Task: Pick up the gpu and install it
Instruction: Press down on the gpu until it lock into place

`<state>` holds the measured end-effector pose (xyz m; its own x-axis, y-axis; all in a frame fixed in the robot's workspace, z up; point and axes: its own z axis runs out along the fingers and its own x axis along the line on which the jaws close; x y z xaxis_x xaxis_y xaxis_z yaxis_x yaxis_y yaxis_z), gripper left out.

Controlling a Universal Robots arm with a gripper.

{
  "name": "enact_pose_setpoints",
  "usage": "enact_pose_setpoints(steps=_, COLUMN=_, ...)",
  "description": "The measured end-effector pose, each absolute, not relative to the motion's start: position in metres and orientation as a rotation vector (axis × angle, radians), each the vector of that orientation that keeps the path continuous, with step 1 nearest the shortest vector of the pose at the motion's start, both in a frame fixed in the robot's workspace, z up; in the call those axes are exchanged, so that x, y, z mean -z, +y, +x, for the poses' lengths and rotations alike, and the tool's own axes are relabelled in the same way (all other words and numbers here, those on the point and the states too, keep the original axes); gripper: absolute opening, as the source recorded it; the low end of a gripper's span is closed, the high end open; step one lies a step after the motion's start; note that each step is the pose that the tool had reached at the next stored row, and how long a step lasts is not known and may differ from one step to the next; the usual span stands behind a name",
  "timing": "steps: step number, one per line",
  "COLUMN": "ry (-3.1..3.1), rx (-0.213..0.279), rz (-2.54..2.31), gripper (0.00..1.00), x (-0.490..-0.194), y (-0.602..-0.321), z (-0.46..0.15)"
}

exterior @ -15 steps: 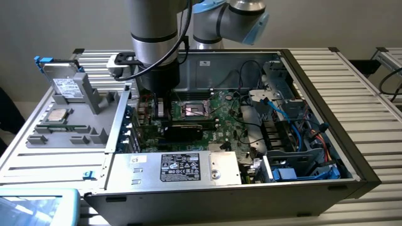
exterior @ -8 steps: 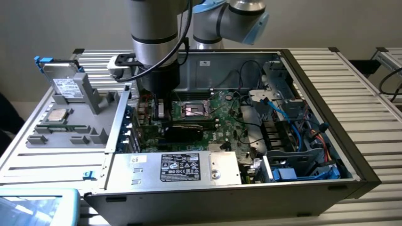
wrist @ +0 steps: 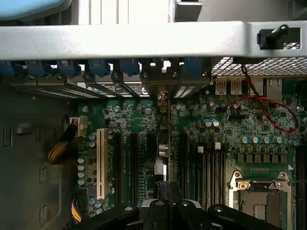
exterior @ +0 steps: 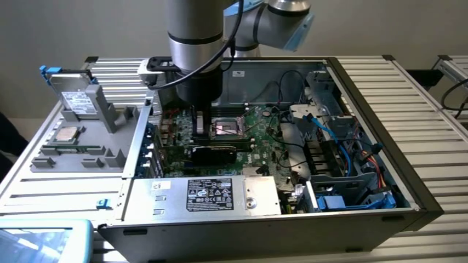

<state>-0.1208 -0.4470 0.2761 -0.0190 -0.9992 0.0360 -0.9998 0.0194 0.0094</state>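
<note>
The gpu (wrist: 162, 152), a thin flat expansion card seen edge-on with a grey cooler bulge on one face, stands upright over the green motherboard (wrist: 225, 129), in line with one of the long black expansion slots (wrist: 182, 158) and with its bracket end toward the rear slot openings of the case. In the exterior view the same card appears as a black block (exterior: 212, 153) lying across the board, directly below the arm's wrist. The black gripper (wrist: 165, 194) is closed at the card's upper edge, its fingers narrow and holding nothing between them.

Beside the card, the white expansion slot (wrist: 100, 163) and the other black slots are unoccupied; the silver processor socket (wrist: 259, 196) sits to one side of them. The grey arm (exterior: 196, 44) reaches down into the open black computer case (exterior: 409, 181), whose silver power supply with a label (exterior: 208, 194) lies nearest the camera. On the exterior view's left, a grey parts holder (exterior: 80, 137) carries a silver hard drive with a white label (exterior: 73, 98) and a square processor chip (exterior: 67, 134).

Progress, as judged: the pick-up is done and the card is carried to the slot area. Whether its edge connector is already pressed fully into the slot cannot be told; seating appears to remain.
</note>
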Motion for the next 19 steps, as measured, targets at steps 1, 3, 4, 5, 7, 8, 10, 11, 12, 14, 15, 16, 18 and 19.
enact_pose_setpoints(steps=1, ry=-2.217, rx=-0.021, rz=2.175, gripper=0.12, x=-0.276, y=-0.4473, z=-0.1198)
enact_pose_setpoints(steps=3, ry=-2.208, rx=-0.001, rz=2.167, gripper=0.12, x=-0.276, y=-0.448, z=-0.1189)
enact_pose_setpoints(steps=4, ry=-2.205, rx=0.006, rz=2.164, gripper=0.12, x=-0.2759, y=-0.4486, z=-0.1184)
enact_pose_setpoints(steps=5, ry=-2.204, rx=0.01, rz=2.163, gripper=0.12, x=-0.2757, y=-0.4491, z=-0.1178)
enact_pose_setpoints(steps=7, ry=-2.204, rx=0.01, rz=2.163, gripper=0.12, x=-0.2755, y=-0.4496, z=-0.1172)
enact_pose_setpoints(steps=8, ry=-2.204, rx=0.01, rz=2.163, gripper=0.12, x=-0.2755, y=-0.4497, z=-0.1167)
enact_pose_setpoints(steps=10, ry=-2.204, rx=0.01, rz=2.163, gripper=0.12, x=-0.275, y=-0.4499, z=-0.116)
enact_pose_setpoints(steps=11, ry=-2.204, rx=0.01, rz=2.163, gripper=0.12, x=-0.2746, y=-0.4499, z=-0.1159)
enact_pose_setpoints(steps=12, ry=-2.204, rx=0.009, rz=2.163, gripper=0.12, x=-0.2742, y=-0.4499, z=-0.1158)
enact_pose_setpoints(steps=14, ry=-2.206, rx=0.007, rz=2.166, gripper=0.12, x=-0.2732, y=-0.4499, z=-0.1157)
enact_pose_setpoints(steps=15, ry=-2.208, rx=0.004, rz=2.168, gripper=0.12, x=-0.2725, y=-0.4499, z=-0.1156)
enact_pose_setpoints(steps=16, ry=-2.21, rx=0.003, rz=2.17, gripper=0.12, x=-0.2716, y=-0.4499, z=-0.1156)
enact_pose_setpoints(steps=18, ry=-2.213, rx=0.0, rz=2.172, gripper=0.12, x=-0.2697, y=-0.4499, z=-0.1156)
enact_pose_setpoints(steps=19, ry=-2.214, rx=-0.002, rz=2.173, gripper=0.12, x=-0.2688, y=-0.4499, z=-0.1156)
